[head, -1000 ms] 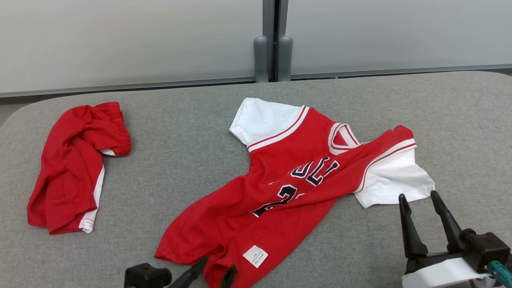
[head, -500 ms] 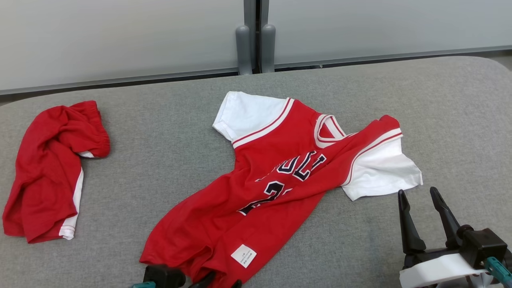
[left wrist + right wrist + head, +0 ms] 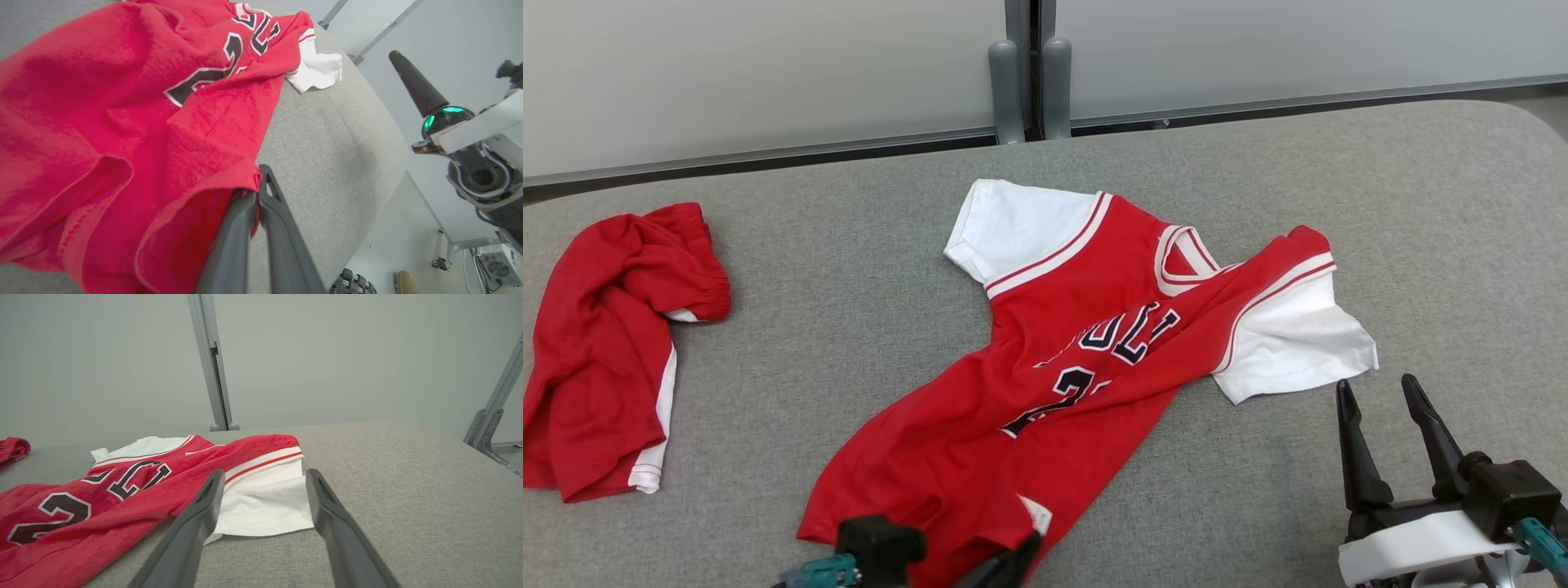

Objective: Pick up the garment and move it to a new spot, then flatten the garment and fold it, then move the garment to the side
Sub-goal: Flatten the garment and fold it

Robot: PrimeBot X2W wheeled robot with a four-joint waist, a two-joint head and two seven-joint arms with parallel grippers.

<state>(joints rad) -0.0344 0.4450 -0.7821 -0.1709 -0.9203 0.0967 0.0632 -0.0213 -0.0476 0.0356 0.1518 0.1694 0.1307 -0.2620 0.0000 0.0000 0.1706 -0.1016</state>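
Note:
The garment, a red jersey (image 3: 1094, 327) with white sleeves and dark lettering, lies crumpled and aslant in the middle of the grey padded table (image 3: 849, 269). At its near hem my left gripper (image 3: 1027, 541) is shut on a fold of the red cloth. The left wrist view shows the two fingers pressed together at the hem's edge (image 3: 259, 180), with the jersey (image 3: 122, 102) spreading away from them. My right gripper (image 3: 1376, 388) stands open just short of the jersey's right white sleeve (image 3: 1290, 343), nothing between its fingers. The right wrist view looks past that open gripper (image 3: 265, 473) at the sleeve (image 3: 261, 506).
A second red garment with white trim (image 3: 605, 343) lies bunched at the table's left end. Two grey posts (image 3: 1023, 82) stand behind the far edge before a pale wall. Bare grey surface lies right of the jersey (image 3: 1462, 245). The table's near right edge drops to the floor (image 3: 392, 228).
My left gripper has closed on the jersey's near hem, and the hem with its white label has puckered. The head camera has shifted. The right gripper has stayed open.

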